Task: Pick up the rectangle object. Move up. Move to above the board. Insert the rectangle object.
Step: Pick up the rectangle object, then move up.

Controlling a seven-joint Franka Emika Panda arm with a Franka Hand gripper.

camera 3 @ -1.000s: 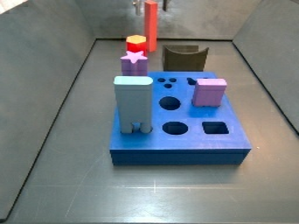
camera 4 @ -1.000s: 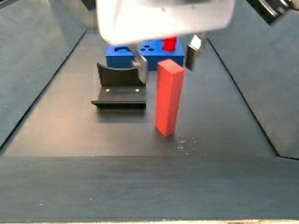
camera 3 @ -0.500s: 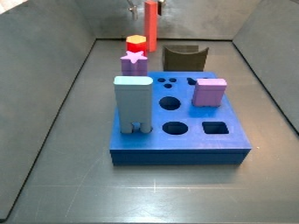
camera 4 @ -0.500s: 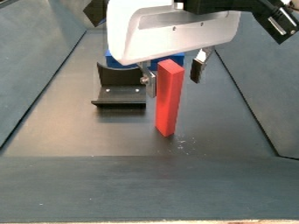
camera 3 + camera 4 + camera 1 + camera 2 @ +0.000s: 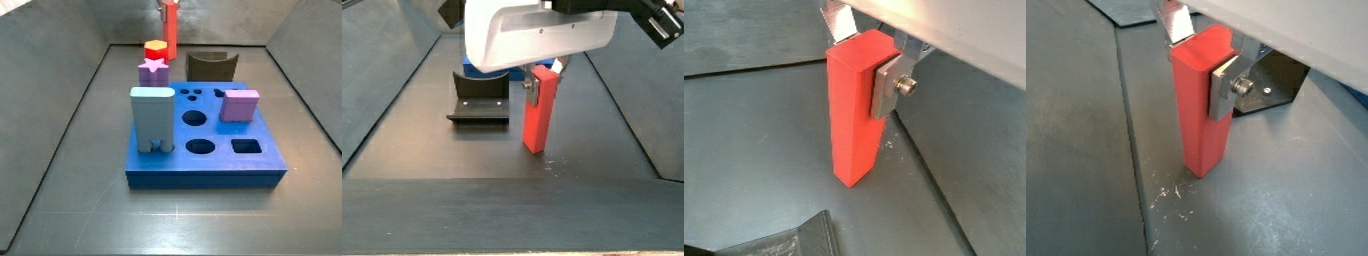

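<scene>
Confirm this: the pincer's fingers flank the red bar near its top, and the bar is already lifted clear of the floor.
Not lifted: in both wrist views the rectangle object stands on the floor. The pincer does have its fingers flanking the bar near its top.

Dark grey floor between sloped grey walls. The blue board at frame centre, the fixture upper right of centre, the upright rectangle object mid-frame, gripper closed around its top.
</scene>
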